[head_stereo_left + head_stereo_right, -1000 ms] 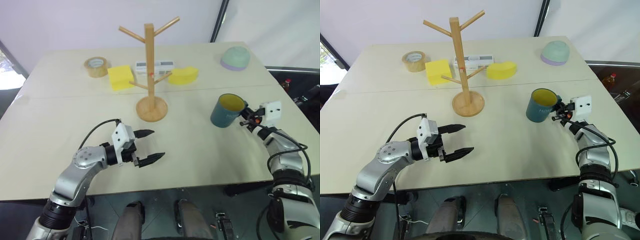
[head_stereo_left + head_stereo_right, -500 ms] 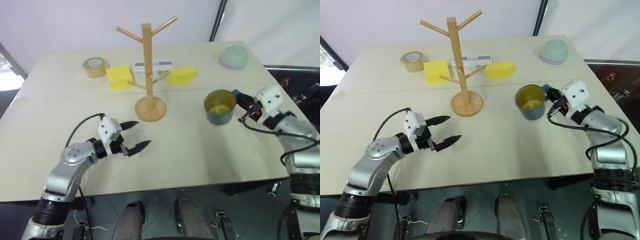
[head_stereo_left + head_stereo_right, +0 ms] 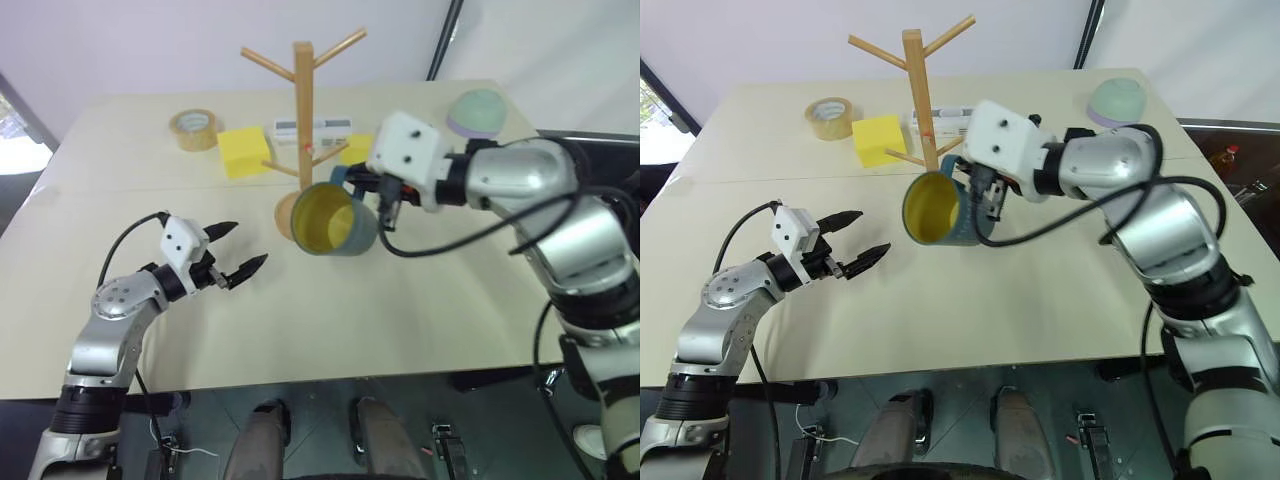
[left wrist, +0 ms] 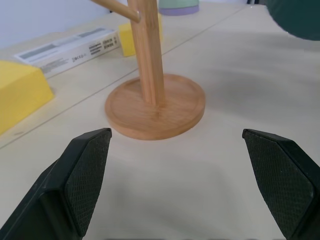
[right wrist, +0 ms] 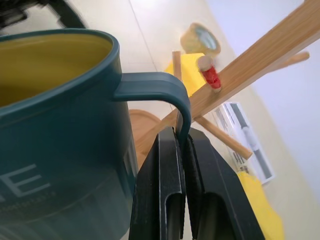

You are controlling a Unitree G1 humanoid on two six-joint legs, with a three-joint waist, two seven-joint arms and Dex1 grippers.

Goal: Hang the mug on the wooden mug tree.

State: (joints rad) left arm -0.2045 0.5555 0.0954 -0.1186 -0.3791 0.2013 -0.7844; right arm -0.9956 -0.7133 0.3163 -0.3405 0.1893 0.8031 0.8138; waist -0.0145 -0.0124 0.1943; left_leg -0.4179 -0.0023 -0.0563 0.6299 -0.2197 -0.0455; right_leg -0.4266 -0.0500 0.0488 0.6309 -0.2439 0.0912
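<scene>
The dark teal mug [image 3: 335, 222] with its yellow inside is off the table, tipped on its side with the mouth facing me, just in front of the wooden mug tree [image 3: 302, 100]. It hides part of the tree's round base. My right gripper [image 5: 183, 137] is shut on the mug's loop handle [image 5: 165, 89], which sits close to a red-tipped peg [image 5: 210, 76]. My left gripper [image 3: 240, 246] hovers low over the table to the left of the tree's base [image 4: 155, 107]. It is open, with nothing between its fingers [image 4: 85, 175].
Behind the tree lie a tape roll [image 3: 193, 130], a yellow sponge [image 3: 243, 153], a white box [image 3: 318, 128] and a second yellow sponge [image 3: 356, 148]. A pale green-and-lilac bowl [image 3: 478, 112] sits at the back right. The table's front half is bare.
My right arm swung left and up, carrying the mug from the table's right side to in front of the tree and tipping it over. My left gripper drew back to the left.
</scene>
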